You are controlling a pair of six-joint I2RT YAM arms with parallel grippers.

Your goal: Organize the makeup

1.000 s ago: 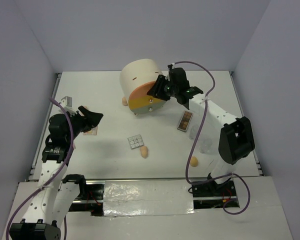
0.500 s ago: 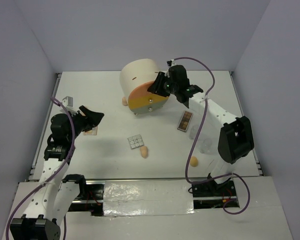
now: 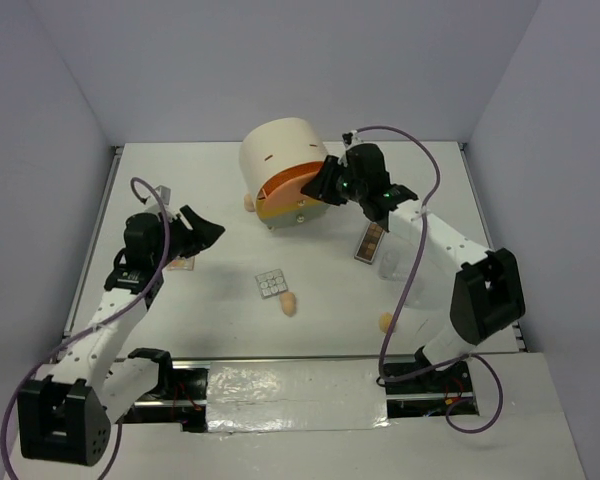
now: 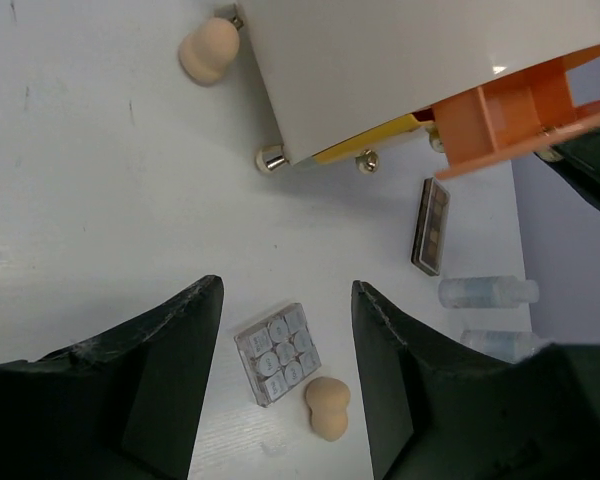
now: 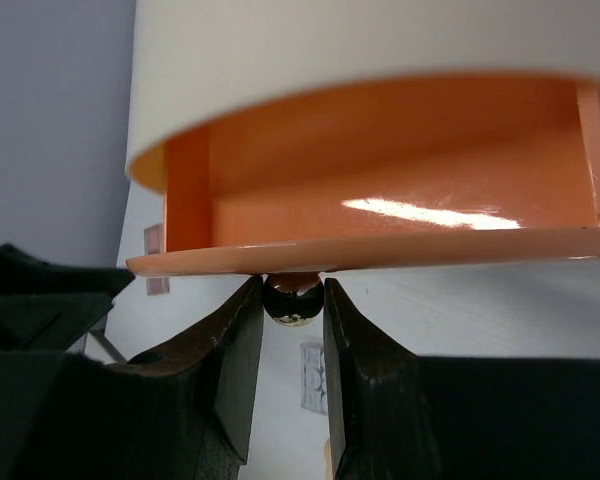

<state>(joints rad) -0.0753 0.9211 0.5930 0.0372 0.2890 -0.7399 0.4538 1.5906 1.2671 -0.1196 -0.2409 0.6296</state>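
Note:
My right gripper (image 3: 327, 184) is shut on the metal knob (image 5: 293, 297) of an orange drawer (image 5: 380, 205), which is pulled partly out of the cream cylindrical unit (image 3: 277, 150). My left gripper (image 3: 202, 233) is open and empty, held above the table. In the left wrist view the square grey-white palette (image 4: 280, 353) and a peach sponge (image 4: 327, 407) lie below, between its fingers. A long brown palette (image 3: 371, 240) and two clear bottles (image 3: 391, 265) lie right of centre. Other sponges lie by the unit's left foot (image 3: 249, 203) and at the near right (image 3: 386, 322). A pinkish card (image 3: 181, 263) lies under the left arm.
The cream unit stands on small metal feet (image 4: 270, 158) at the back centre. Grey walls close in the table on three sides. The right arm's purple cable (image 3: 405, 275) hangs over the bottles.
The orange drawer has slid further out with my right gripper on its knob. My left arm has swung right and forward, still open.

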